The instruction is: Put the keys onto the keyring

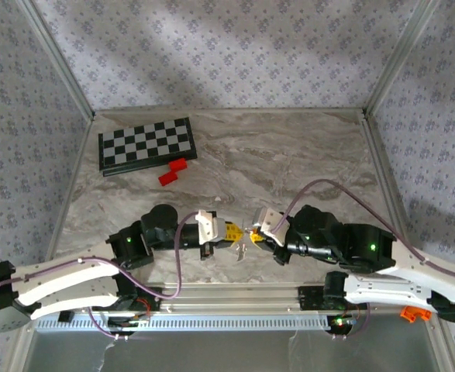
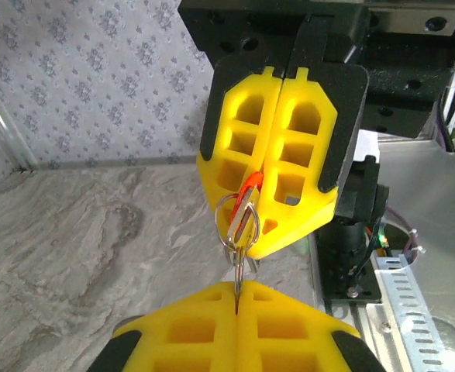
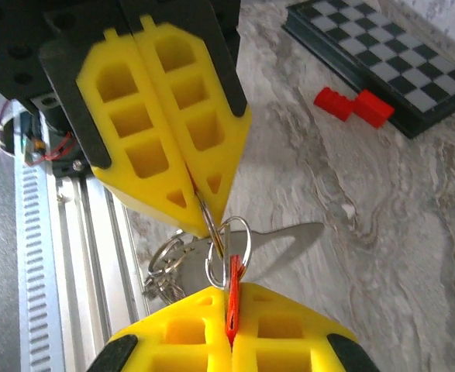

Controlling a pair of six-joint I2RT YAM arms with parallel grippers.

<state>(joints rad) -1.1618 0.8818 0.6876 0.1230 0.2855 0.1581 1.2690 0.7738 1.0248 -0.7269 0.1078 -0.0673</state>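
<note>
Both grippers meet tip to tip high over the table's near middle. My left gripper point(image 1: 231, 230) point(image 2: 237, 288) is shut on the edge of the keyring point(image 2: 221, 221) point(image 3: 249, 240), a thin silver loop hanging between the two. My right gripper point(image 1: 254, 231) point(image 3: 231, 293) is shut on a small red key point(image 3: 232, 279) point(image 2: 250, 184), its tip pressed against the loop. A flat silver strip crosses the loop beside the red piece. In the right wrist view, the left gripper's yellow fingers point(image 3: 173, 132) pinch the loop from above.
More rings and small keys point(image 3: 161, 275) dangle from the keyring high above the marble table point(image 1: 289, 155). A chessboard point(image 1: 146, 145) point(image 3: 382, 54) lies at the back left with two red blocks point(image 1: 173, 172) point(image 3: 351, 105) beside it. A metal rail point(image 1: 211, 318) runs along the near edge.
</note>
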